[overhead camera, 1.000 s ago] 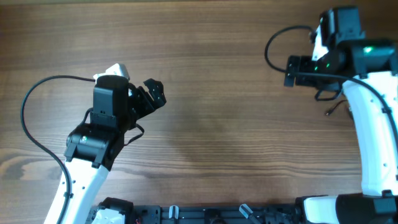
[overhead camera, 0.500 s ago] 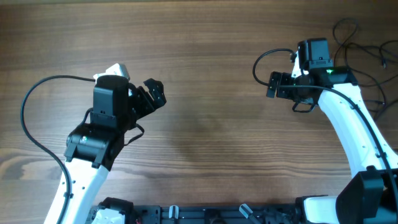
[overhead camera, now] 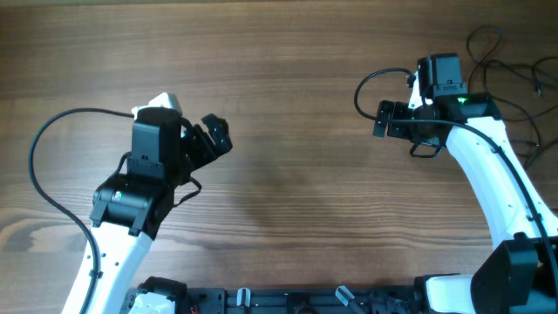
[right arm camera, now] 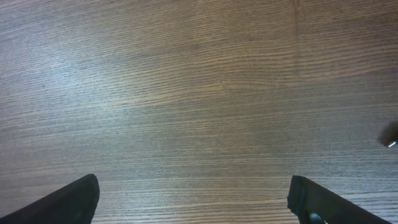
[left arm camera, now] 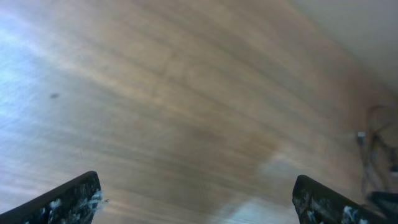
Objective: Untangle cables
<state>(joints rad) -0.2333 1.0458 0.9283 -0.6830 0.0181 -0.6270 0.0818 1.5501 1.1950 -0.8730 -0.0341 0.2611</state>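
From overhead, the thin black cables (overhead camera: 510,70) lie loosely looped at the brown wooden table's (overhead camera: 296,70) far right corner, behind the right gripper (overhead camera: 382,119). The left gripper (overhead camera: 215,135) hangs well apart from them. In the left wrist view the jaws are spread wide and empty, with the cables (left arm camera: 375,146) blurred at right. In the right wrist view the jaws are parted over the wood, and a silvery plug tip (right arm camera: 390,142) shows at the right edge.

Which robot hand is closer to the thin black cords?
The right hand: the cords lie near it, while the left hand is far across the table.
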